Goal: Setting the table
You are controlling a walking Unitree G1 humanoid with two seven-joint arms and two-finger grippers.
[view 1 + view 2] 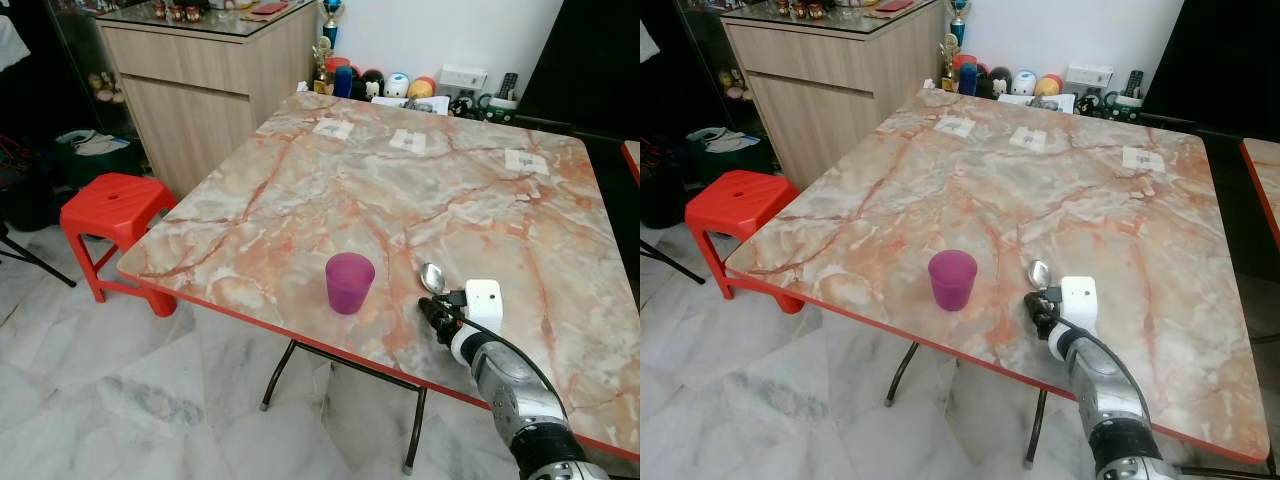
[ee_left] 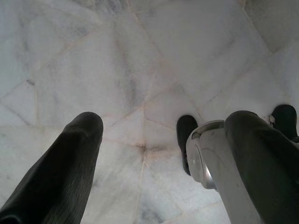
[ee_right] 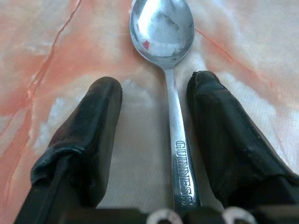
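A marble-patterned surface [image 1: 400, 200] with a red edge takes up most of the head views, with a red plastic stool [image 1: 112, 212] on the floor beside its left side and a wooden cabinet [image 1: 205, 85] behind that. Along the far edge stands a row of small ornaments and cups [image 1: 385, 85], and three white paper squares [image 1: 408, 141] lie flat on the far half, well apart from everything near. A purple cup [image 1: 349, 282] stands upright near the front edge; from this angle I cannot tell whether anything is in it. Just to its right a metal spoon [image 3: 168, 70] lies flat on the surface, bowl pointing away from the robot. The right hand [image 3: 156, 100] rests low over the spoon with its fingers [image 3: 91, 135] parted, one each side of the handle and not pressing it, so the spoon lies released between them. The left hand [image 2: 163, 140] hangs open over the pale tiled floor [image 2: 140, 60]
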